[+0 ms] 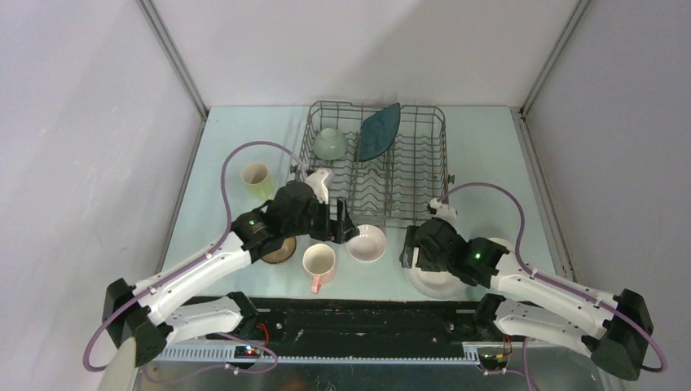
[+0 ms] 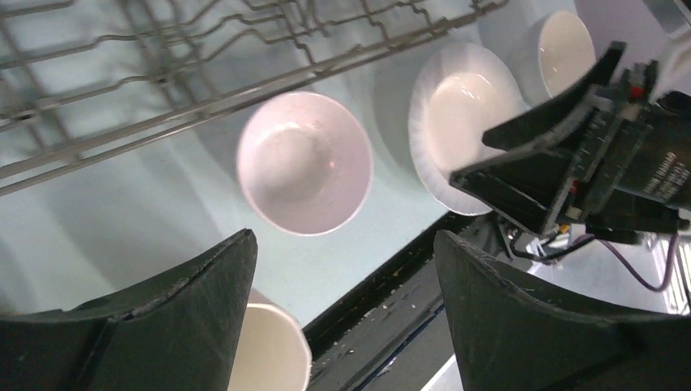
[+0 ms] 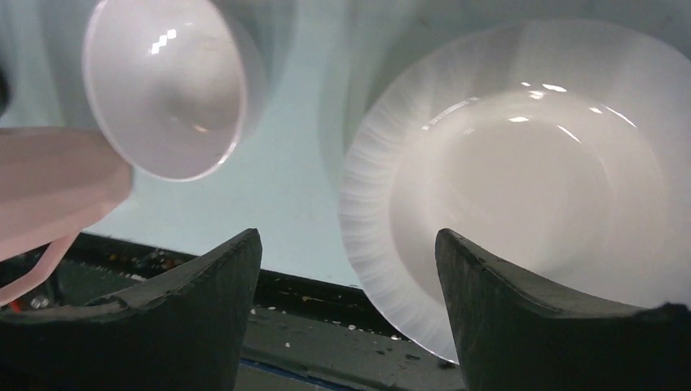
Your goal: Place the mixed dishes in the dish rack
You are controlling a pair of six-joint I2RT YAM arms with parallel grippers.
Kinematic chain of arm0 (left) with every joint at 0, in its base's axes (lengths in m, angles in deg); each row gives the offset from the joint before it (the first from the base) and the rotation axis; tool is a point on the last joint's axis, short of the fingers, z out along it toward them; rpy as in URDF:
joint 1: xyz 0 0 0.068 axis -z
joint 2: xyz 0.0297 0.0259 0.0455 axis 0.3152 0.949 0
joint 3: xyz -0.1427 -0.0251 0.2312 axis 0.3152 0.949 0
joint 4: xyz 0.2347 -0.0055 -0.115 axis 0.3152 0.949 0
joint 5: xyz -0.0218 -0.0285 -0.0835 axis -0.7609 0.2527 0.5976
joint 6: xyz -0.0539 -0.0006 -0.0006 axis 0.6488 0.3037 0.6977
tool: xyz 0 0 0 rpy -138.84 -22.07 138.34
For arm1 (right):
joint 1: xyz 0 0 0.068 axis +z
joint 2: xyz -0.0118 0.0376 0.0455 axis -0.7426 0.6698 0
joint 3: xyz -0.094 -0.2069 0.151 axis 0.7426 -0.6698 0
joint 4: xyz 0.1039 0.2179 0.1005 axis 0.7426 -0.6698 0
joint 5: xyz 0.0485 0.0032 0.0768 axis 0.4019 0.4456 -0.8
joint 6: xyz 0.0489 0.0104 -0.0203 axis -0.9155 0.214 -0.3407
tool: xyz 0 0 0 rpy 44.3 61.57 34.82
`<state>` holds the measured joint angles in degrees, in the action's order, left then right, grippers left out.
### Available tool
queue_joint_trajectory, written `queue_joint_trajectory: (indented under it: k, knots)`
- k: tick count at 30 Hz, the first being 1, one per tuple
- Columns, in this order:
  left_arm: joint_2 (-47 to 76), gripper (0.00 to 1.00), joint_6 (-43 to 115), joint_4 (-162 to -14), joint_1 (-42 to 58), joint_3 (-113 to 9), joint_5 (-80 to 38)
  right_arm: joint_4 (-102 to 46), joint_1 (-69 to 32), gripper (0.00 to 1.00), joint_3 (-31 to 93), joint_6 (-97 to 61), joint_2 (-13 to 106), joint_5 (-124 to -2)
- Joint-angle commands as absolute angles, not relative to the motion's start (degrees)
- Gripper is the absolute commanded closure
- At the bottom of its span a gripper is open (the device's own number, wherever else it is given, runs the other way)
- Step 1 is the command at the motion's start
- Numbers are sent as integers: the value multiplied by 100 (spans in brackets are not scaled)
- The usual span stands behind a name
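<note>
The grey wire dish rack (image 1: 411, 175) stands at the back centre and holds a pale green bowl (image 1: 329, 143) and the dark teal plate (image 1: 380, 132). My left gripper (image 1: 346, 224) is open and empty, just left of a white bowl (image 1: 367, 243); in the left wrist view that bowl (image 2: 304, 161) lies ahead of the open jaws (image 2: 342, 269). The pink mug (image 1: 319, 265) stands near the front edge. The brown bowl (image 1: 279, 250) is half hidden under the left arm. My right gripper (image 1: 410, 252) is open and empty over the left rim of the white plate (image 3: 521, 179).
The pale yellow-green mug (image 1: 257, 179) stands left of the rack. Another white bowl (image 2: 566, 49) sits right of the plate, mostly hidden behind the right arm in the top view. The rack's front wires (image 2: 204, 98) run close behind the white bowl. The table's black front edge (image 3: 326, 301) lies below the right gripper.
</note>
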<state>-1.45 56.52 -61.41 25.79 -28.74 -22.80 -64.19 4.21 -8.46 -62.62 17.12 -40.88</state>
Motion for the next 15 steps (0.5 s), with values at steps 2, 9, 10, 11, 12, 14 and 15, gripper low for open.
queue_joint_trajectory:
  k: [2, 9, 10, 11, 12, 14, 15]
  knots:
    - [183, 13, 6229, -7079, 3238, -2874, -2638, -7137, 542, 19, -776, -7048, 1530, -2814]
    - [985, 10, 7308, -8835, 4090, -2437, -2866, -7716, -1345, 20, -616, -6585, 518, -2677]
    - [1092, 9, 7485, -9003, 4202, -2441, -2891, -7699, -1598, 20, -612, -6487, 453, -2786]
    - [1351, 9, 7580, -9316, 4250, -2454, -2908, -7631, -2051, 20, -611, -6286, 323, -3015]
    - [1499, 9, 7775, -9450, 4319, -2492, -2912, -7530, -2246, 20, -611, -6180, 258, -3104]
    - [1958, 9, 8118, -9844, 4390, -2561, -2885, -7377, -2712, 20, -611, -5932, 50, -3326]
    - [2281, 9, 8355, -10088, 4414, -2575, -2858, -7327, -2949, 20, -611, -5820, 4, -3482]
